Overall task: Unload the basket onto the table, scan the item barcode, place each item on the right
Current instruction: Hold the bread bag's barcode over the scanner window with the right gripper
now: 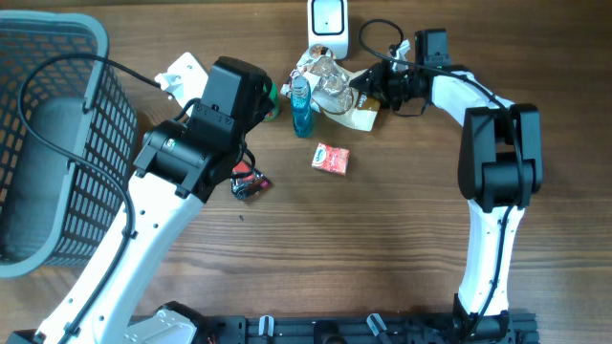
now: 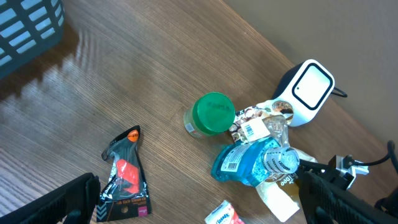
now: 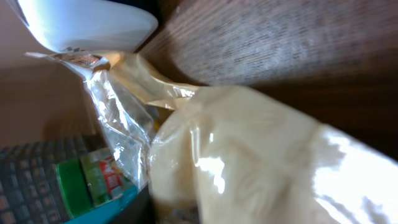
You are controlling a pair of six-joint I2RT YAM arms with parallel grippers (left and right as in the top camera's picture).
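Note:
A white scanner (image 1: 327, 21) stands at the table's far edge, with a pile of items in front of it. The pile holds a blue bottle (image 2: 249, 163) standing with a barcode label on its side, a green-lidded jar (image 2: 212, 113) and a clear bag (image 1: 335, 86) of cream-coloured goods. My right gripper (image 1: 366, 86) is pushed into that bag from the right. The bag (image 3: 249, 155) fills the right wrist view and hides the fingers. My left gripper (image 2: 199, 208) hangs open above the table, short of the pile, holding nothing.
A grey mesh basket (image 1: 57, 57) takes up the left side. A black-and-red pack (image 2: 124, 174) lies under my left arm, and a small red pack (image 1: 331, 159) lies in front of the bottle. A cable runs behind the scanner.

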